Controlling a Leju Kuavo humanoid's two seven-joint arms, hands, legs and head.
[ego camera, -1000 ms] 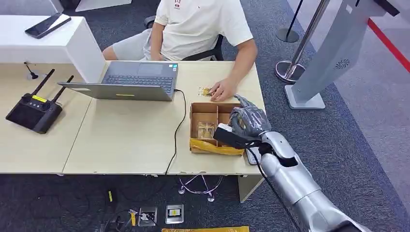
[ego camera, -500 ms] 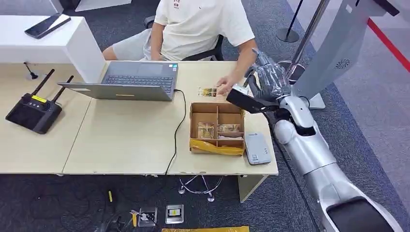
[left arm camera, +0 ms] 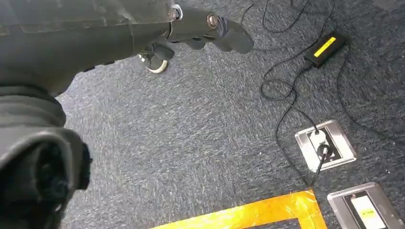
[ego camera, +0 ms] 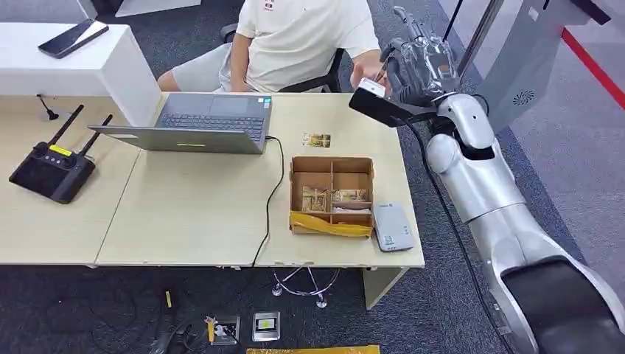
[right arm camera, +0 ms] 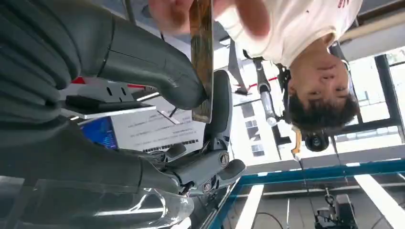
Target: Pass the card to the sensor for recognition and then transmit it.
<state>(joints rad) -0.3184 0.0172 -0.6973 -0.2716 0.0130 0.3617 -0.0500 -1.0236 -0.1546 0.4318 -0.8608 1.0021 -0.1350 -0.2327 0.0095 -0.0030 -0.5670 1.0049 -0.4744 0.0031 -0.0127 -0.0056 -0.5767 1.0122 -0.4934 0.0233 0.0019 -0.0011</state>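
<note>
Up and away from the cardboard box (ego camera: pixel 331 193) my right hand (ego camera: pixel 416 63) has swung, and now it is raised past the far edge of the counter (ego camera: pixel 184 214), right by the person's hand (ego camera: pixel 366 74). It pinches the card (right arm camera: pixel 202 57) between thumb and fingers, and the person's fingers (right arm camera: pixel 167 14) touch the card's far end. My left hand (left arm camera: pixel 43 157) hangs over the carpet (left arm camera: pixel 215 143), and it is open.
</note>
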